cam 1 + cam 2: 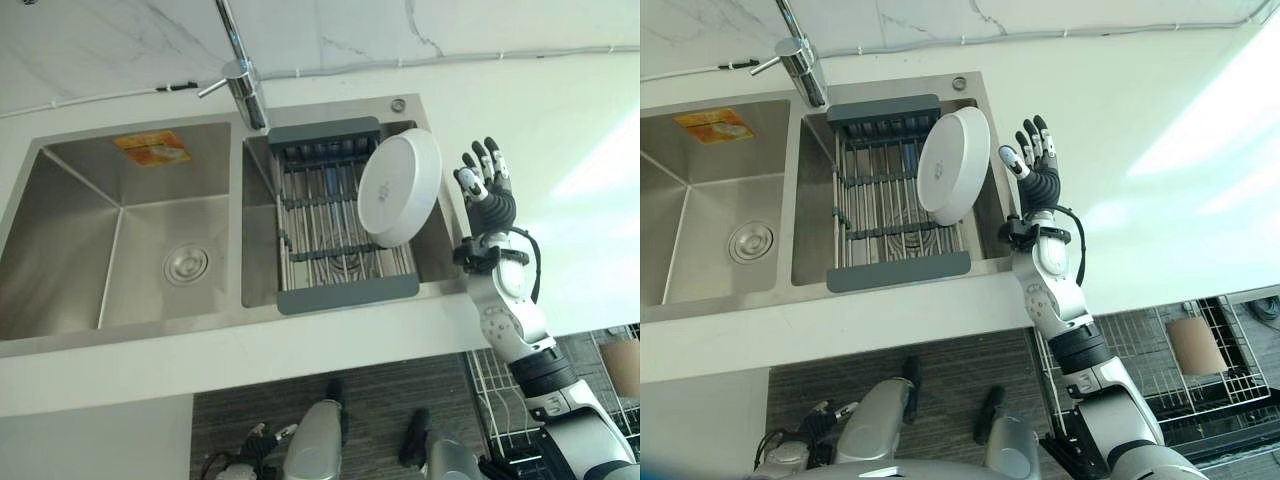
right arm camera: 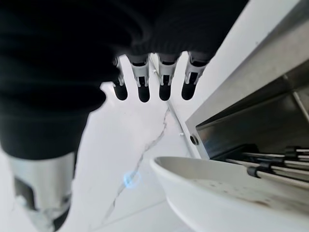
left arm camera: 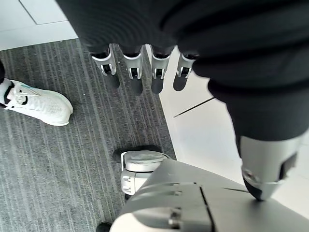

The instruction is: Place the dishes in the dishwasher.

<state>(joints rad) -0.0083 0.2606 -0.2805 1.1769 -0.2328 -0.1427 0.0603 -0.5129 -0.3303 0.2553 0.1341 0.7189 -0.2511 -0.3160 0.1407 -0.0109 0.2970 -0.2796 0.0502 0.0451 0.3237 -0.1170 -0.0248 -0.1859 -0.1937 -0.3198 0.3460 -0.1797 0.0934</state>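
White plate (image 1: 400, 187) stands on edge, tilted, in the right basin of a double stainless sink (image 1: 120, 300), leaning at the right side of a grey-framed wire drying rack (image 1: 330, 225) that spans that basin front to back. Plate's lower rim rests on the rack's bars; its upper rim reaches up near the basin's far right corner. Underside of the plate faces the head camera. Right robot hand (image 1: 1035, 160) is raised over the white surface (image 1: 560, 120) just right of the sink rim, beside the plate but apart from it; fingers (image 2: 143, 79) straight and spread, thumb set off to the side, nothing held. In the right wrist view the plate's rim (image 2: 212, 193) lies close below the fingertips with a clear gap, and the rack's bars show past it in the basin. Left basin holds a round drain (image 1: 186, 265) near its middle and an orange sticker (image 1: 152, 147) on its far wall. Faucet (image 1: 240, 75) stands on the rear ledge between the two basins. Left robot hand (image 3: 140, 60) hangs low beside the robot, above a grey ribbed carpet (image 3: 58, 159); fingers extended and relaxed, gripping nothing. A person's white shoe (image 3: 36, 104) rests on that carpet near the hand. Below the surface on the robot's right, a wire dishwasher rack (image 1: 1230, 385) is pulled out, with a brown cylindrical item (image 1: 1195, 345) lying in it.
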